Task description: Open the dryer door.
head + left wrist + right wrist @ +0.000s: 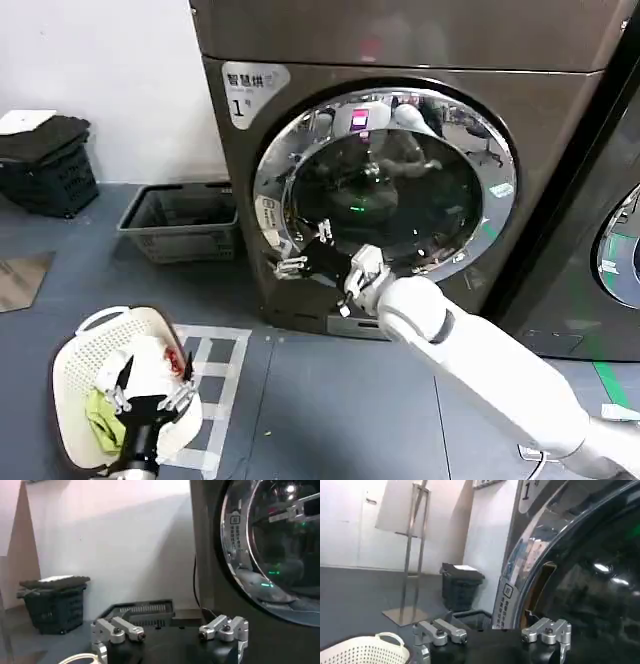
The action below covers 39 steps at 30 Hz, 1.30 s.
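**Right gripper at the lower-left rim of the dryer door, left gripper over the laundry basket**

The dryer [400,60] fills the upper middle of the head view, a dark brown-grey machine with a white label marked 1 [243,92] at its upper left corner. Its dryer door [300,150] spans nearly the whole front: a wide chrome rim around dark tinted glass. From the head view the door looks close against the front of the machine. The right wrist view adds what the head view does not: a narrow brown-edged shape inside the chrome rim, by the dark glass, just beyond the gripper.

The right arm [480,365], white and thick, reaches from the lower right of the head view up to the door. The right gripper [305,250] sits at the lower-left part of the chrome rim, its 2 fingers spread apart with nothing between them. In its own wrist view the right gripper [492,635] shows the same wide spread, the fingers [547,630] just beside the rim.

To the right stands a neighbouring machine [615,250] with its own chrome-rimmed door. On the floor to the left of the dryer lies a grey tray-like crate [150,235], and farther left a black basket [50,175].

The left gripper [148,388] hangs low at the lower left of the head view, over a white laundry basket [75,345] holding cloth. Its fingers stand open and empty; the left wrist view confirms this, left gripper [170,632] gaping, with the door's chrome rim off to one side.
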### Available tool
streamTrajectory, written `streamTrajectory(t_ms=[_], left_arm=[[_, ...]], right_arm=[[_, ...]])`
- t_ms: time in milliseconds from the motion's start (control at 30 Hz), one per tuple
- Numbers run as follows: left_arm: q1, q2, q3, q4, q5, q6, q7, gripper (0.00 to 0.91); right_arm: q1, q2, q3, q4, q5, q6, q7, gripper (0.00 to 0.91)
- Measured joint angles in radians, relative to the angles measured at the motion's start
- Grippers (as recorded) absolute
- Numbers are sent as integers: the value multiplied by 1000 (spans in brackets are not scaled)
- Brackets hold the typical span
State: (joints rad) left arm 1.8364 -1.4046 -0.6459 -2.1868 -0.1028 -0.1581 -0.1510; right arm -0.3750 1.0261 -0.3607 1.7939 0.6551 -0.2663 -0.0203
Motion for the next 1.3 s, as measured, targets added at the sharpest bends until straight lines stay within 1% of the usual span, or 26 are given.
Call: streamTrajectory(t_ms=[1300], left_arm=[[-1,5,2,1,-1,-4,0,907]], right_arm=[[65,75,-30,-119,5,9,-24,907]])
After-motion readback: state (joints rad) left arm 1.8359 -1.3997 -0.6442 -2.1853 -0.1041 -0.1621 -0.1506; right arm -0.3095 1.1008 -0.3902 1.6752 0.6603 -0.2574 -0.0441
